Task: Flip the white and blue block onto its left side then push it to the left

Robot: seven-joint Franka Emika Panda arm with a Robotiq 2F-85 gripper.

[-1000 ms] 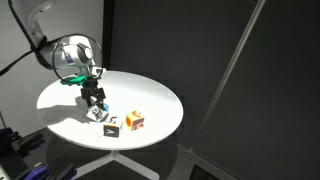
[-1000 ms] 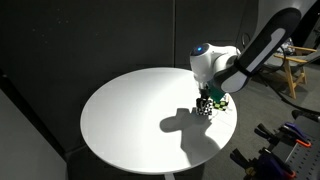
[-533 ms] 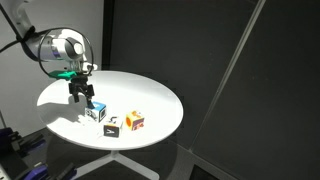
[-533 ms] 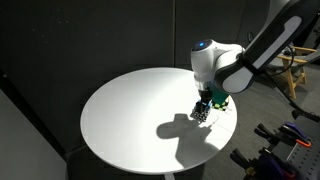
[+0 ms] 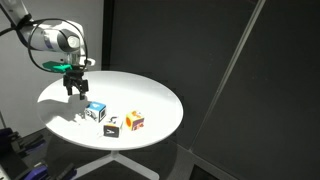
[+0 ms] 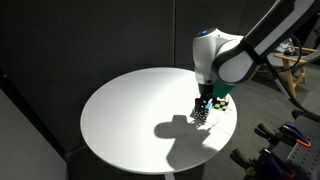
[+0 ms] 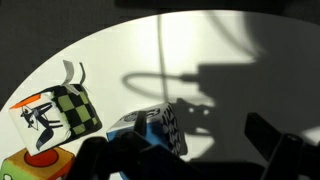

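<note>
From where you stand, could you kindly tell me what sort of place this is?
Probably a robotics lab or test studio: a round white table closed in by dark panels, with a robot arm working over it and wooden furniture at the edge.

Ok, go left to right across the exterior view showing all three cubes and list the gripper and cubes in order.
gripper → white and blue block → black cube with a white mark → orange, yellow and red cube
</note>
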